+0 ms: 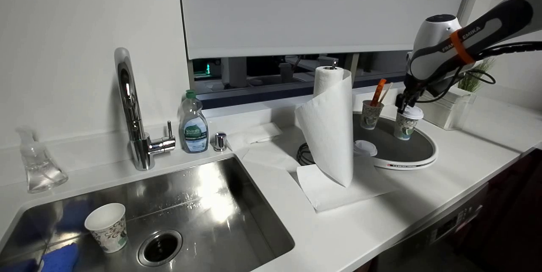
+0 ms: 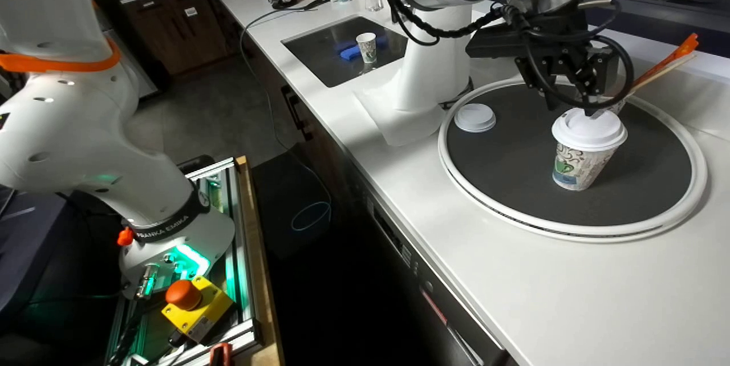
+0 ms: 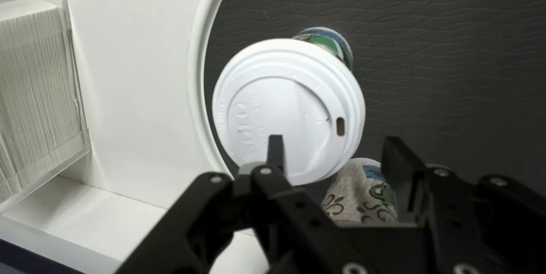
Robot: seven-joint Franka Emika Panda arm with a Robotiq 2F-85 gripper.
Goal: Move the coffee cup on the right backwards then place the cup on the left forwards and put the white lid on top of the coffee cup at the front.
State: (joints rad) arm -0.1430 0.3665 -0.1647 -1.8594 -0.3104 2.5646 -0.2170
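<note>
White lid (image 3: 288, 103) caps front coffee cup (image 2: 579, 167), as task wants; gripper (image 3: 334, 141) wide above, gripping nothing, likely to leave lid seated. Stick-holding cup (image 1: 371, 116) behind; loose lid (image 2: 475, 118), likely spare, on round tray (image 2: 510, 175).

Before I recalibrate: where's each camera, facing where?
Wrist view: wrist-mounted, facing the lidded paper cup; hand shows at bottom.
In an exterior view: near the sink, facing across the counter; arm and hand show.
In an exterior view: high near the arm base, facing toward the sink; base, arm, hand show.
Both exterior views share lidded paper cup, sink.
</note>
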